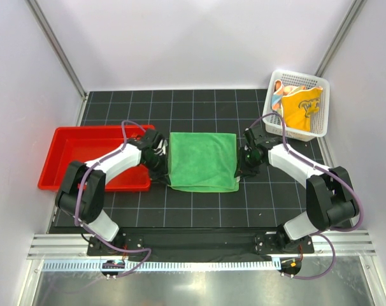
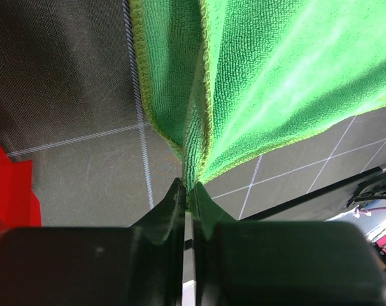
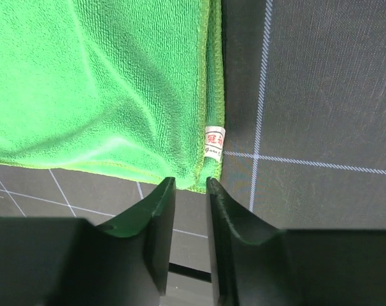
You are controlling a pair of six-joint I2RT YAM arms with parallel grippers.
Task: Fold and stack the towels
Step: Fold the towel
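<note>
Plain green microfibre towel [image 1: 202,160] lies doubled at the centre of the dark gridded mat [image 1: 199,210]. Left gripper [image 2: 188,191] is clenched on its 8 o'clock corner. Right gripper [image 3: 190,186], at 4 o'clock, stands parted, gripping nothing. Best to free the left corner low, keeping the edges aligned.

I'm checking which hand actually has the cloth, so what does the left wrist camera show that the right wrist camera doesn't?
Only the left wrist view: the left hand shut on a bunched corner of the green towel, and a piece of the red tray at the left edge.
Only the right wrist view: the right hand with fingers apart, the towel's corner at the gap but not pinched, and a white label on the hem.
Both: the green towel and the black gridded table.
</note>
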